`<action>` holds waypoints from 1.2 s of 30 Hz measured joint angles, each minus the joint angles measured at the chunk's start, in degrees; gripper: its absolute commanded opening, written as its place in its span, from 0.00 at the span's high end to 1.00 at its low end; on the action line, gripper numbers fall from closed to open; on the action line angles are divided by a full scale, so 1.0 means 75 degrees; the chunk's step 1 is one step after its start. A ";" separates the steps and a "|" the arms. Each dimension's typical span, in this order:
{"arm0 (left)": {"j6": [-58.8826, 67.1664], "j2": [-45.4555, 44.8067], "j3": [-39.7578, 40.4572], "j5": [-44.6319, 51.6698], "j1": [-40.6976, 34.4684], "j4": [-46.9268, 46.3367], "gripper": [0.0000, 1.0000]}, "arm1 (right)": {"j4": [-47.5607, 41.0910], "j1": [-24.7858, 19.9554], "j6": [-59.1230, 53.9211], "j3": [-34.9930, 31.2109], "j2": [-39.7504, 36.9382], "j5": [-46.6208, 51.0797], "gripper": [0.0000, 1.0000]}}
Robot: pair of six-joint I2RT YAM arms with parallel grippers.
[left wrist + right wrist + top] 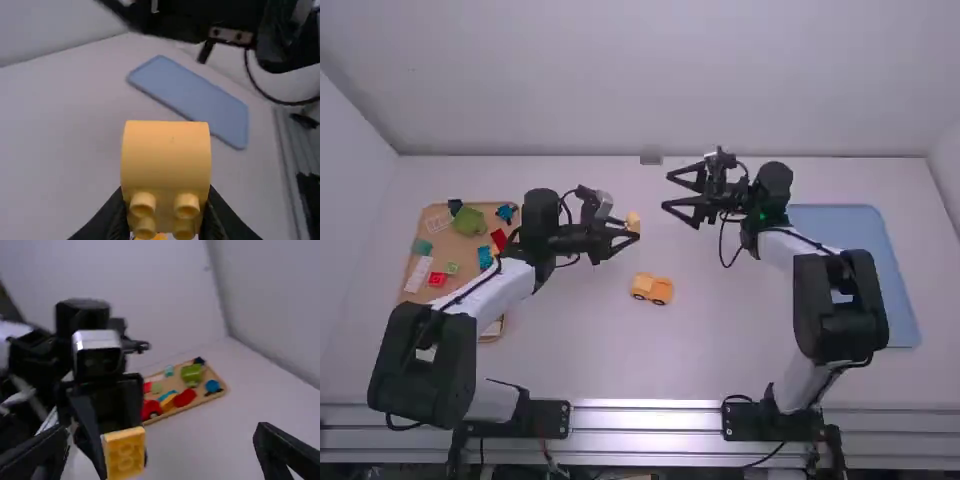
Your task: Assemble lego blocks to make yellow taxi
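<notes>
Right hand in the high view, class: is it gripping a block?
No, the right hand stands open with no block between its fingers, while the left hand grips a yellow block.

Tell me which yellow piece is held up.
The studded block in the left pincer; the car sits on the table, another yellow block in the tray.

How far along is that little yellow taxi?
Partly built, it seems: a yellow car body already sits on the table. The left gripper holds a yellow block, apart from it. Joining the two is probably left to do; the right gripper is open and empty.
</notes>
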 measured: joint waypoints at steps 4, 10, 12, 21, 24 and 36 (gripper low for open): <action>-0.0090 0.0000 0.0096 -0.0699 0.0003 -0.0519 0.87 | -0.0085 -0.0201 0.0082 0.0000 0.0000 0.0560 0.01; 0.0023 0.0000 0.1419 -0.1620 0.0052 -0.3005 0.92 | -0.2876 0.0076 -0.0743 0.0003 -0.0254 0.2302 0.01; 0.0172 0.0000 0.2069 -0.1941 0.0058 -0.3990 0.92 | -0.4252 0.0239 -0.1276 0.0003 -0.0533 0.3130 0.01; 0.0938 -0.0015 0.4162 -0.4549 -0.0294 -0.7350 0.89 | -1.0130 0.1714 -0.3625 0.1434 -0.2911 0.8355 0.01; 0.0991 -0.0015 0.4141 -0.5141 -0.0627 -0.7734 0.89 | -1.0896 0.1888 -0.3620 0.1483 -0.3375 0.9323 0.01; 0.1189 0.1037 0.4229 -0.5875 -0.1883 -0.7976 0.90 | -1.0672 0.2722 -0.2973 -0.0851 -0.5753 1.1342 0.01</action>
